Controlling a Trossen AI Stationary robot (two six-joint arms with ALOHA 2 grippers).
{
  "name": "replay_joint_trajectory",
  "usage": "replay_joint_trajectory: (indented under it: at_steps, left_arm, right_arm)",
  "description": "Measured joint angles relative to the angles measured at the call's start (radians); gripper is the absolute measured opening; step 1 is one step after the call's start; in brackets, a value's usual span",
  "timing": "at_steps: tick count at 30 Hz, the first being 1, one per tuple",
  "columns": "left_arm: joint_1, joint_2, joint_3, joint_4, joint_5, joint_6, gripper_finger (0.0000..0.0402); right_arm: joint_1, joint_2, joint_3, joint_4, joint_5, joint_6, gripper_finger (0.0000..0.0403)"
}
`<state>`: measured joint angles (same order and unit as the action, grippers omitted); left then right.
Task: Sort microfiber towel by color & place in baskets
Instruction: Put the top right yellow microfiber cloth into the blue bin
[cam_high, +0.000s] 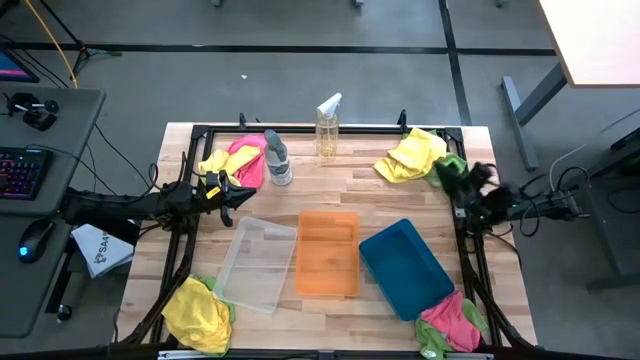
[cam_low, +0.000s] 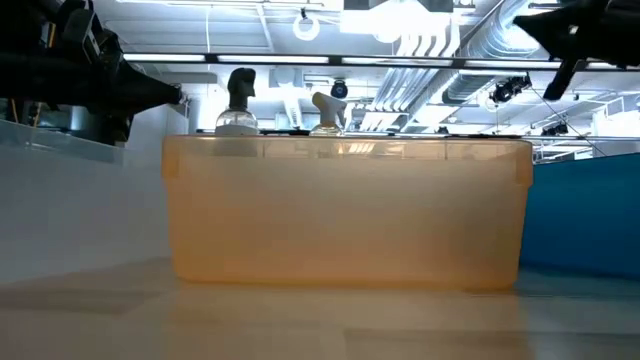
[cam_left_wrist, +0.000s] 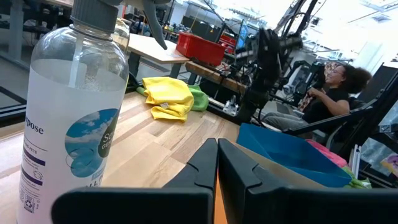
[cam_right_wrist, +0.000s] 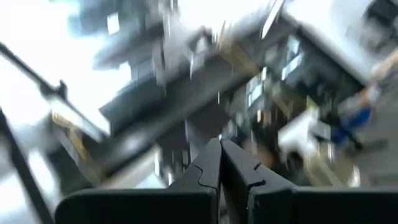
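Three baskets stand side by side near the table's middle: clear (cam_high: 255, 265), orange (cam_high: 327, 252) and teal (cam_high: 405, 268). Microfiber towels lie in four heaps on the table: yellow and pink at the far left (cam_high: 235, 160), yellow and green at the far right (cam_high: 415, 155), yellow and green at the near left (cam_high: 195, 312), pink and green at the near right (cam_high: 450, 322). My left gripper (cam_high: 228, 195) (cam_left_wrist: 217, 144) is shut and empty, just near of the far-left heap. My right gripper (cam_right_wrist: 220, 143) is shut and empty, raised beside the far-right heap's green towel (cam_high: 450, 168).
Two spray bottles stand at the far side, a clear one with a grey head (cam_high: 277, 158) (cam_left_wrist: 74, 112) close to my left gripper and a yellowish one (cam_high: 328, 125). A black frame runs along the table's edges (cam_high: 300, 128). A person sits beyond the table (cam_left_wrist: 329, 87).
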<state>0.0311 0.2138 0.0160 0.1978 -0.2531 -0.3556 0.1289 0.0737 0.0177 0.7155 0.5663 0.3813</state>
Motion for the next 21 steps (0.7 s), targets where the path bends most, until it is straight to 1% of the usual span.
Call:
replay_joint_trajectory:
  at_steps: [2, 4, 5, 7, 8, 10, 11, 12, 13, 14, 15, 17, 19, 21]
  left_arm:
    - [0.0, 0.0, 0.0, 0.0, 0.0, 0.0, 0.0001]
    - [0.0, 0.0, 0.0, 0.0, 0.0, 0.0, 0.0001]
    - [0.0, 0.0, 0.0, 0.0, 0.0, 0.0, 0.0001]
    - [0.0, 0.0, 0.0, 0.0, 0.0, 0.0, 0.0001]
    - [0.0, 0.0, 0.0, 0.0, 0.0, 0.0, 0.0001]
    - [0.0, 0.0, 0.0, 0.0, 0.0, 0.0, 0.0001]
    - [0.0, 0.0, 0.0, 0.0, 0.0, 0.0, 0.0001]
    - [0.0, 0.0, 0.0, 0.0, 0.0, 0.0, 0.0001]
    - [0.0, 0.0, 0.0, 0.0, 0.0, 0.0, 0.0001]
    - [0.0, 0.0, 0.0, 0.0, 0.0, 0.0, 0.0001]
    - [0.0, 0.0, 0.0, 0.0, 0.0, 0.0, 0.0001]
    - [0.0, 0.0, 0.0, 0.0, 0.0, 0.0, 0.0001]
    - [0.0, 0.0, 0.0, 0.0, 0.0, 0.0, 0.0001]
    - [0.0, 0.0, 0.0, 0.0, 0.0, 0.0, 0.0001]
  right_arm:
    - [-0.012, 0.014, 0.004, 0.096, -0.035, -0.064, 0.0]
    - [-0.026, 0.049, 0.049, 0.088, -0.059, -0.096, 0.0]
    - [-0.035, 0.074, 0.089, 0.043, -0.044, -0.101, 0.0]
    - [-0.059, 0.158, 0.195, -0.106, 0.042, -0.115, 0.0]
    - [-0.073, 0.209, 0.256, -0.201, 0.111, -0.113, 0.0]
    - [-0.116, 0.322, 0.38, -0.406, 0.292, -0.053, 0.0]
    - [-0.144, 0.381, 0.444, -0.537, 0.38, -0.009, 0.0]
    - [-0.177, 0.434, 0.501, -0.679, 0.444, 0.039, 0.0]
    - [-0.215, 0.485, 0.552, -0.822, 0.468, 0.092, 0.0]
    - [-0.261, 0.536, 0.604, -0.976, 0.464, 0.163, 0.0]
    - [-0.313, 0.584, 0.643, -1.108, 0.427, 0.252, 0.0]
    - [-0.418, 0.679, 0.691, -1.296, 0.312, 0.398, 0.0002]
    - [-0.51, 0.76, 0.7, -1.385, 0.2, 0.435, 0.0012]
    - [-0.589, 0.833, 0.697, -1.414, 0.121, 0.469, 0.0032]
